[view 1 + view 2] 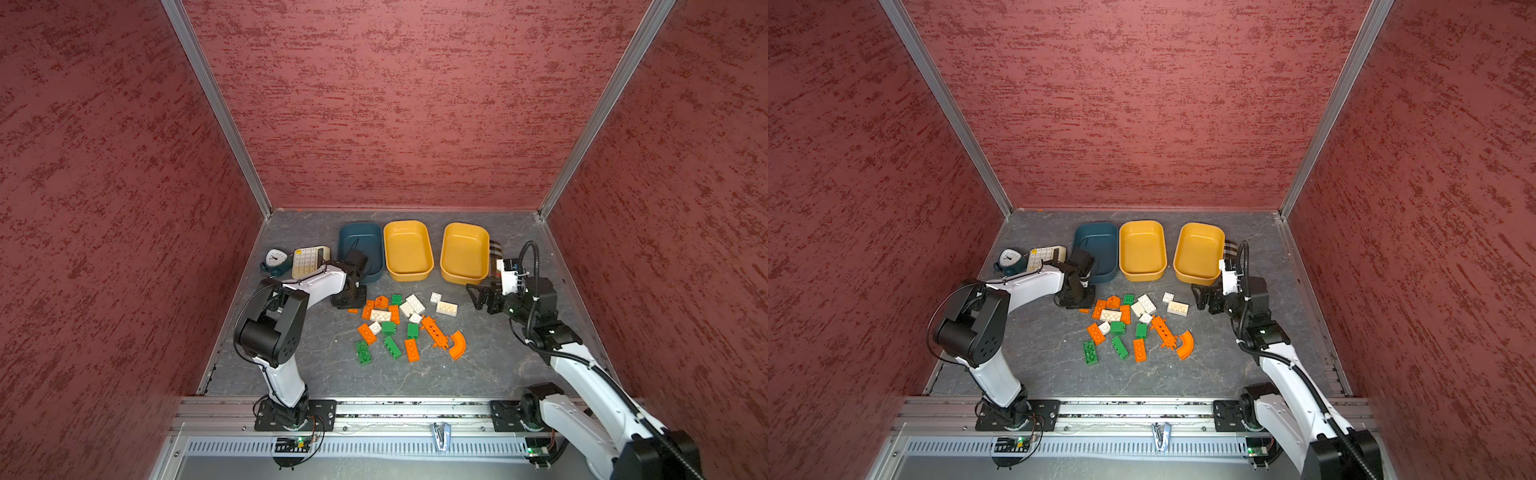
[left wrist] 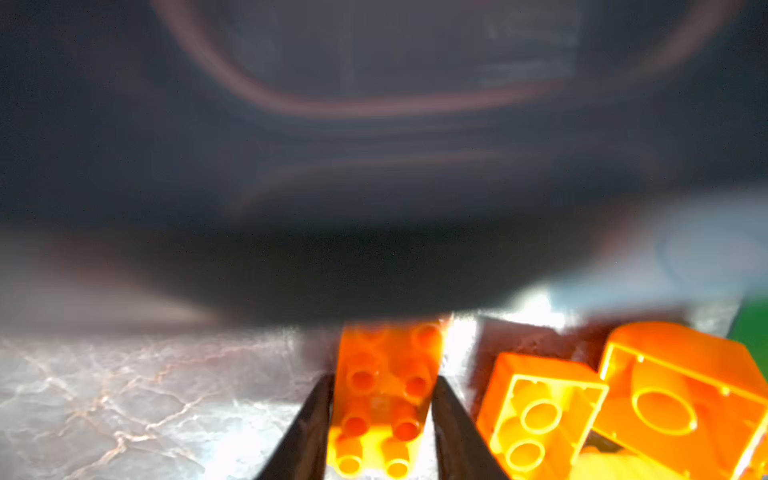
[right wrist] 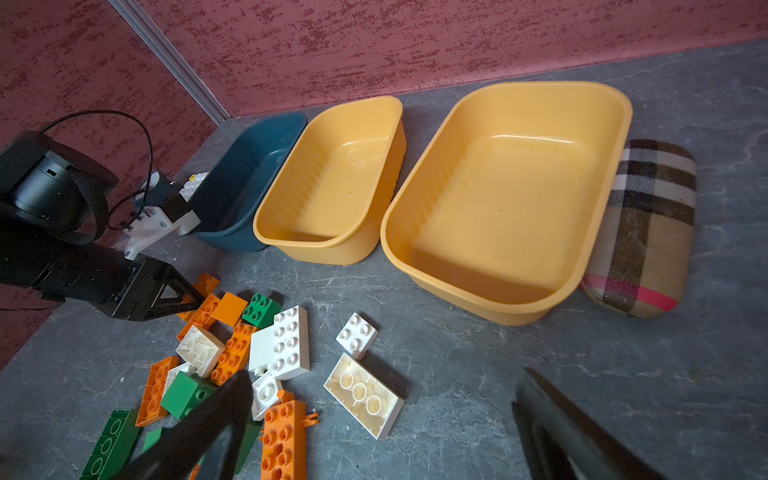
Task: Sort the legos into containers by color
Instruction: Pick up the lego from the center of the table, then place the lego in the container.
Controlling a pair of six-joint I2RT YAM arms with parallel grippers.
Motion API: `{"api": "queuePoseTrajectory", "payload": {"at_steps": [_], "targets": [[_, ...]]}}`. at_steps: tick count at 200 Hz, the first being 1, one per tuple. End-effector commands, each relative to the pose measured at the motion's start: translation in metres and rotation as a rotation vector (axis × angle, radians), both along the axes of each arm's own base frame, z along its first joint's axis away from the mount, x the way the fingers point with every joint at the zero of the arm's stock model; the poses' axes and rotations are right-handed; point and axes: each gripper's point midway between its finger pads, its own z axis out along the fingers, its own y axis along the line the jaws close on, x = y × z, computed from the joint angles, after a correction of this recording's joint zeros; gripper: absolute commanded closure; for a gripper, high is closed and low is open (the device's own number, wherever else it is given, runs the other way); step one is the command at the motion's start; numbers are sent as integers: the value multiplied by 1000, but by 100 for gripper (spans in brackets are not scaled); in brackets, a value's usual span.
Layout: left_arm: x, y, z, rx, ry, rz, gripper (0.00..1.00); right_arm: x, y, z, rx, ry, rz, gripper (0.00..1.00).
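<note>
closest to the left wrist lens, the two dark fingers point(image 2: 311, 428) of the left end effector point(image 2: 383, 380) press against the flanks of a small orange brick point(image 2: 386, 357), closed on it with nothing else in the grip. whether the brick is clear of the bench point(image 2: 124, 395) i cannot tell, as that view is smeared. the hold sits on the brick's near end only, so i judge it may swivel or slip out during a lift. just beside one finger lie two upturned orange bricks point(image 2: 540, 411), and a sideways start could drag them along or knock them deeper into the pile of legos point(image 1: 399, 324). directly beyond the end effector stands the teal tub point(image 1: 360, 225). a low carry could clip its near wall and shove it into the middle yellow tub point(image 1: 408, 275), which stands just beside it. all three tubs look empty, so no colour is tied to any of them. the other yellow tub point(image 1: 462, 279), on the right arm's side, matches the middle one, and confusing the two seems an easy slip. the right end effector point(image 1: 478, 296) hangs with its jaws spread wide and empty near the white bricks point(image 1: 442, 303), and both arms reaching into the pile together could collide.
</note>
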Motion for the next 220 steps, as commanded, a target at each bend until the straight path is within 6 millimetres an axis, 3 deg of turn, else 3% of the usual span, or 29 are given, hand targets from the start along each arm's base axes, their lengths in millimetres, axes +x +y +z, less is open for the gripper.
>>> {"api": "queuePoseTrajectory", "payload": {"at_steps": [1, 53, 96, 127, 159, 183, 220], "targets": [[-2, 0, -3, 18, 13, -17, 68, -1, 2, 3, 2, -25, 4, 1], [-8, -3, 30, -34, -30, -14, 69, -6, 14, 12, 55, -29, 72, 1], [6, -9, 82, -98, -121, -21, 68, -21, 46, 27, 195, -16, 256, 1], [39, -13, 110, -139, -188, -30, 68, -26, 60, 40, 241, -29, 325, 1], [86, -12, 121, -152, -238, -22, 68, -26, 74, 49, 249, -35, 369, 1], [123, -3, 120, -149, -273, 0, 68, -25, 84, 55, 246, -42, 392, 1], [161, 16, 100, -110, -272, 41, 68, -22, 96, 57, 239, -42, 405, 1]]}}
